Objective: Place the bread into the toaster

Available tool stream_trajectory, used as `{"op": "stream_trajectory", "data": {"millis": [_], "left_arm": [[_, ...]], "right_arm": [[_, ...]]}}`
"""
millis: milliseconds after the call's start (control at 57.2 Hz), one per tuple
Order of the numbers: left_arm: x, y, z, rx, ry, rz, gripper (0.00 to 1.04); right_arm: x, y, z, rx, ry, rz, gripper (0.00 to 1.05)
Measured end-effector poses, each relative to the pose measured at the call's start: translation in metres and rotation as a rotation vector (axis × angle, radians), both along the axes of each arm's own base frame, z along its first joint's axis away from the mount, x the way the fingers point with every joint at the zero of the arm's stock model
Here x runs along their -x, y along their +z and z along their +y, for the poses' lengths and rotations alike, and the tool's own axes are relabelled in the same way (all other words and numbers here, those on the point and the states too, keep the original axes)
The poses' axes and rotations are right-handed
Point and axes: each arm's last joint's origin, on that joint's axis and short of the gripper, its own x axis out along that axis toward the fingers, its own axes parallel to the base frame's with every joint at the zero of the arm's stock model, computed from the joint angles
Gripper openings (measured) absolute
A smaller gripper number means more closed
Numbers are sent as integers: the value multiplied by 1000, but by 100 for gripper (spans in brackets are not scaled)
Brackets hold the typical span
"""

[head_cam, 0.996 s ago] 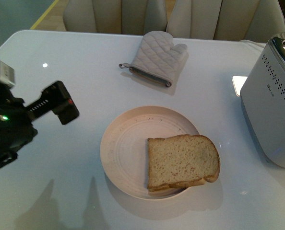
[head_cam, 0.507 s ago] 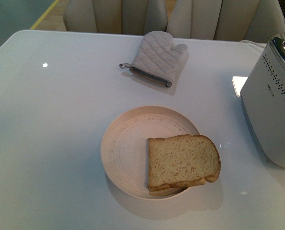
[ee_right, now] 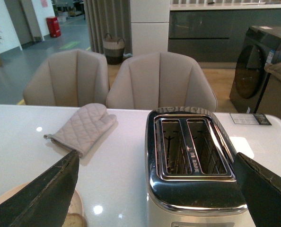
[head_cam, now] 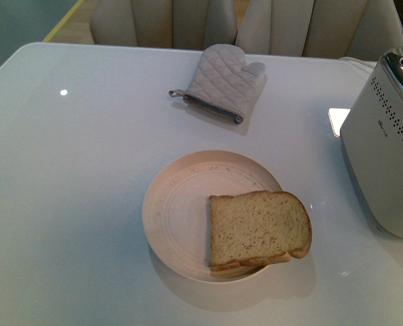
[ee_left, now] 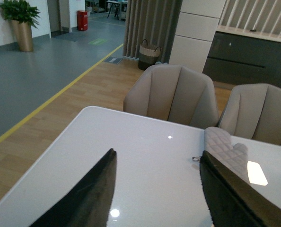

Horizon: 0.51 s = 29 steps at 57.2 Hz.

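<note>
"Bread (head_cam: 259, 231): where does it lie?"
"Flat on the right part of the round plate (head_cam: 178, 204), its rounded end reaching over the rim. The toaster (head_cam: 385, 149) stands well apart, at the table's (head_cam: 72, 204) right edge, slots facing up."
"And the arms?"
"Left gripper (ee_left: 158, 158) has its jaws about half open and closing, right gripper (ee_right: 155, 158) has its jaws spread wide. The oven mitt (head_cam: 225, 81) lies beyond the plate."

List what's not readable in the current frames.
Front view: toaster cut off by the right edge; logo too small to read.
Front view: neither arm visible.
Right wrist view: bread only a sliver at the bottom edge.
Left wrist view: oven mitt partly behind the left gripper; bread, toaster out of frame.
</note>
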Motion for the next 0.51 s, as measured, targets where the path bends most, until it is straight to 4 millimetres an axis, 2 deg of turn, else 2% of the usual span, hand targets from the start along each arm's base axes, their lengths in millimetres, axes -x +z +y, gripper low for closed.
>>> {"op": "stream_trajectory", "data": {"millis": [280,507], "left_arm": [[6,-14,0,-90,-2,-8,3],[9,-20,0,-95,-2,-10,3]], "right_arm": [[0,0,0,0,0,0,96],[0,0,0,0,0,0,96]]}}
